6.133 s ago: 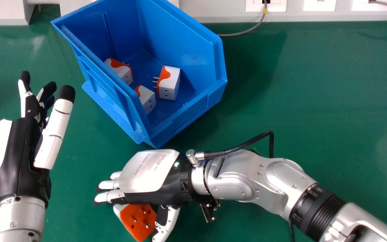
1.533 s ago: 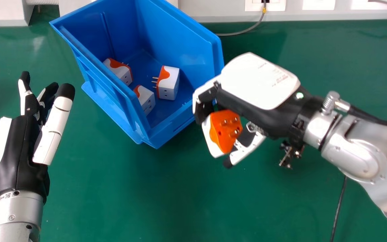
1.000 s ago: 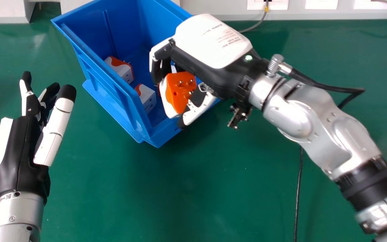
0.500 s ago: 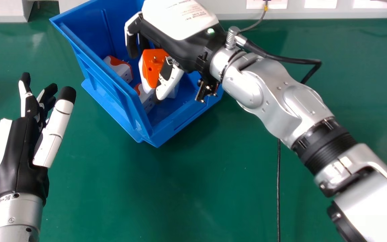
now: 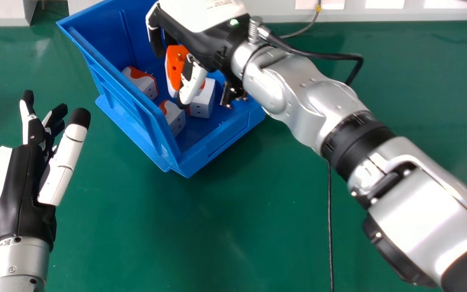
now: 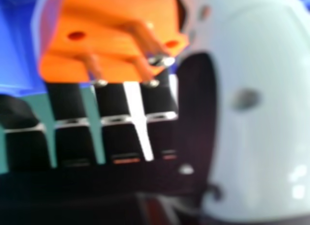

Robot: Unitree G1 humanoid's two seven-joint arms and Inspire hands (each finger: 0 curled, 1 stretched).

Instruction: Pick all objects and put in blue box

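Nearest, the left hand (image 5: 24,186) sits idle at the head view's left, its fingers relaxed, while a thin black cable (image 5: 329,211) lies along the green table (image 5: 217,227), partly under the right arm (image 5: 420,211). Farther off comes the near wall of the blue box (image 5: 217,146); the arm reaches across the box's right side and hides some of its rim. Inside are a near adapter (image 5: 174,117), a middle adapter (image 5: 203,101) and a left adapter (image 5: 141,82), and the middle one is partly covered by the right hand (image 5: 201,44). That hand grasps the held adapter (image 5: 174,67) between thumb and curled fingers, within the box's outline; how high, I can't tell. It's a white block with a bright orange face and metal pins. The pins point up toward the head camera, and its visible part runs longer near to far than across, though the thumb hides some
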